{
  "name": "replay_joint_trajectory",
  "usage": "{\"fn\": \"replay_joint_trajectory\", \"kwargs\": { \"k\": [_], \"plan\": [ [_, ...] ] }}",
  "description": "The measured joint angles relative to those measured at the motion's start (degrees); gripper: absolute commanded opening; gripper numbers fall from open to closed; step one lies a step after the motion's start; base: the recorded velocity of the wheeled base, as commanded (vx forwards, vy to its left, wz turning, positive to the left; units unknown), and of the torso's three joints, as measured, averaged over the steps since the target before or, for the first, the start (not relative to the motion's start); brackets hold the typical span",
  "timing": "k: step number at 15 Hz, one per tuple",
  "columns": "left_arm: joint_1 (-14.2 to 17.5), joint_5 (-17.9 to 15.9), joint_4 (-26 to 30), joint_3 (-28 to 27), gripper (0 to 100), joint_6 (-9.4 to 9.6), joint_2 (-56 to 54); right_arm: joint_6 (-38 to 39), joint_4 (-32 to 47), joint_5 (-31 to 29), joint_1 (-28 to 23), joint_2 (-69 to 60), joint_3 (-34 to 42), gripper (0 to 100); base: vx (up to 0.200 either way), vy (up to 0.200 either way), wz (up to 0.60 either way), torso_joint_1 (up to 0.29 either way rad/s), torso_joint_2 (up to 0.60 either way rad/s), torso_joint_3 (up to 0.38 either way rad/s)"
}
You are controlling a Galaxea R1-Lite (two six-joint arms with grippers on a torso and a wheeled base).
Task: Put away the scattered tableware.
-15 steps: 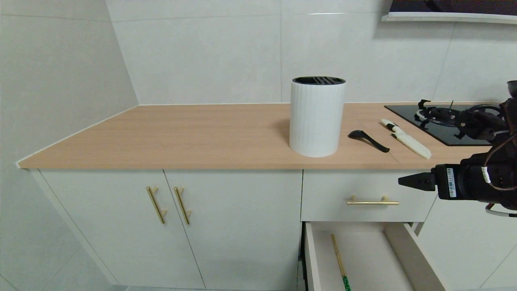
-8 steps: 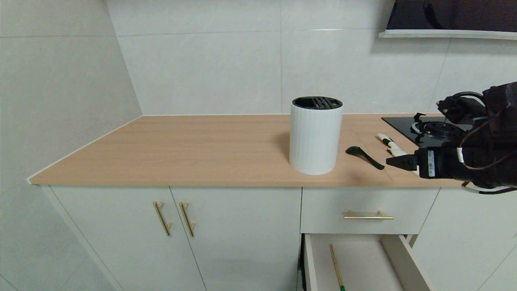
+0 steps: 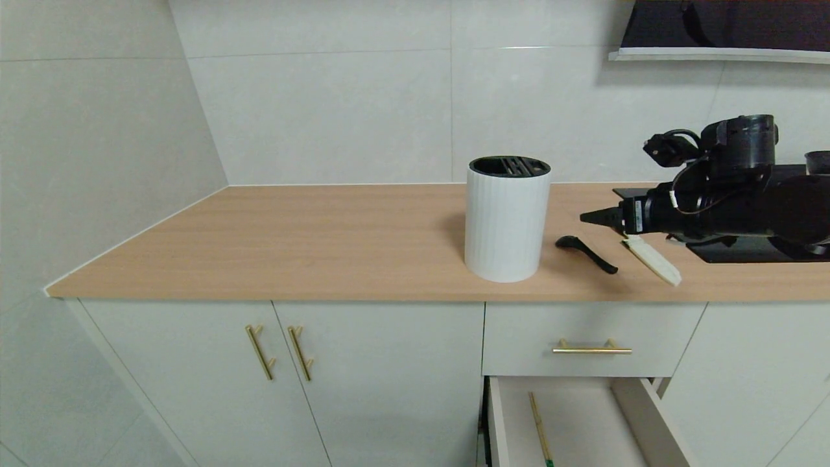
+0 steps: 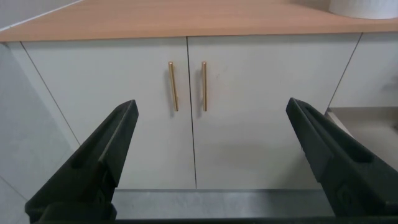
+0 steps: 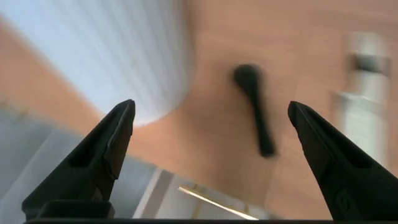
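A black spoon (image 3: 585,251) lies on the wooden countertop (image 3: 324,240) just right of a white ribbed utensil holder (image 3: 506,224) with a black slotted top. A white knife (image 3: 650,258) lies right of the spoon. My right gripper (image 3: 585,217) hovers above the counter, over the knife's far end and just beyond the spoon. In the right wrist view it (image 5: 211,162) is open, with the spoon (image 5: 254,106) and the holder (image 5: 124,56) below it. My left gripper (image 4: 211,162) is open, low, facing the cabinet doors (image 4: 186,106).
A black gas hob (image 3: 746,250) sits at the counter's right end, under my right arm. Below the counter, the lower drawer (image 3: 506,421) is pulled open with chopsticks (image 3: 539,428) inside. The drawer above it (image 3: 591,350) is shut. A tiled wall closes off the back.
My right arm has moved back from the counter's front edge to above the counter, over the knife and spoon. The head camera tilted up early on.
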Motion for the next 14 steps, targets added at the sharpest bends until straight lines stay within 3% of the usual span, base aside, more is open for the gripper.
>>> {"fn": "replay_joint_trajectory", "kwargs": {
  "k": [4, 14],
  "plan": [
    [0.0, 0.0, 0.0, 0.0, 100, 0.02, 0.0, -2.8, -1.8, 1.8, -3.0, 6.9, -1.1, 100, 0.000, 0.000, 0.00, 0.000, 0.00, 0.000],
    [0.0, 0.0, 0.0, 0.0, 100, 0.02, 0.0, -3.5, -10.2, 0.6, -2.7, 17.0, -1.5, 100, 0.000, 0.000, 0.00, 0.000, 0.00, 0.000]
  ]
}}
